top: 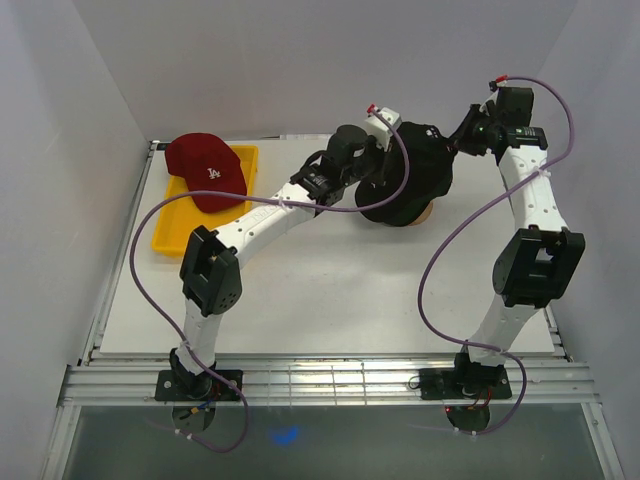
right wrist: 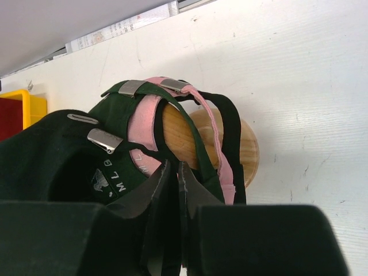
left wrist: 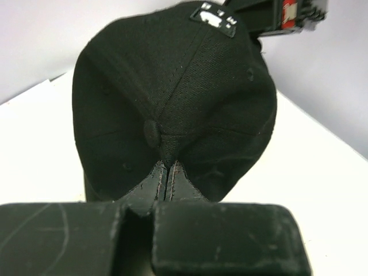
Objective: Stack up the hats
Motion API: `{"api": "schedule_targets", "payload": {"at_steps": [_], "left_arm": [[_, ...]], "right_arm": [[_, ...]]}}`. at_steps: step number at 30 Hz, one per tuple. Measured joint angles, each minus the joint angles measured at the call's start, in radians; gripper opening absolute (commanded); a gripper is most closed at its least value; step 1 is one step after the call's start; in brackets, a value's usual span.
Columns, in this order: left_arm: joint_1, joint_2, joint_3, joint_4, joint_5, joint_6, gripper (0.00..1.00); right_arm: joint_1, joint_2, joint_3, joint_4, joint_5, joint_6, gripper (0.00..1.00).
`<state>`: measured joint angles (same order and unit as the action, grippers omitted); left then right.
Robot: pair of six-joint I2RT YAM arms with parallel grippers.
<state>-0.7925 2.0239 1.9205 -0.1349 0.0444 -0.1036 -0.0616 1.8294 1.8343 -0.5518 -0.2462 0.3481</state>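
The black, dark green-lined cap point(top: 415, 170) sits over the wooden stand point(top: 426, 214) at the back middle of the table. My left gripper point(top: 378, 172) is shut on the cap's crown fabric; in the left wrist view the jaws point(left wrist: 164, 172) pinch the cap point(left wrist: 172, 98) just below its top button. My right gripper point(top: 458, 140) is shut on the cap's back edge. In the right wrist view its jaws point(right wrist: 173, 168) close by the strap opening of the cap point(right wrist: 52, 149). The pale pink cap point(right wrist: 146, 123) lies beneath it on the stand point(right wrist: 181, 135). The dark red cap point(top: 205, 170) lies in the yellow tray point(top: 170, 235).
The yellow tray stands at the back left, and its corner shows in the right wrist view point(right wrist: 31, 106). White walls enclose the table on three sides. Purple cables loop from both arms above the white tabletop point(top: 330, 300).
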Motion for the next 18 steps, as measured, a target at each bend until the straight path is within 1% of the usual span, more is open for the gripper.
{"api": "schedule_targets", "payload": {"at_steps": [4, 9, 18], "left_arm": [[0.0, 0.002, -0.03, 0.0, -0.011, -0.002, 0.0], [0.0, 0.002, -0.058, 0.011, -0.013, -0.014, 0.0], [0.0, 0.002, -0.131, 0.04, -0.012, -0.045, 0.0]], "right_arm": [[-0.002, 0.013, 0.0, 0.0, -0.006, 0.0, 0.15], [-0.003, 0.019, 0.0, -0.001, -0.011, 0.0, 0.18], [-0.005, 0.029, 0.0, -0.001, -0.019, 0.001, 0.19]]}}
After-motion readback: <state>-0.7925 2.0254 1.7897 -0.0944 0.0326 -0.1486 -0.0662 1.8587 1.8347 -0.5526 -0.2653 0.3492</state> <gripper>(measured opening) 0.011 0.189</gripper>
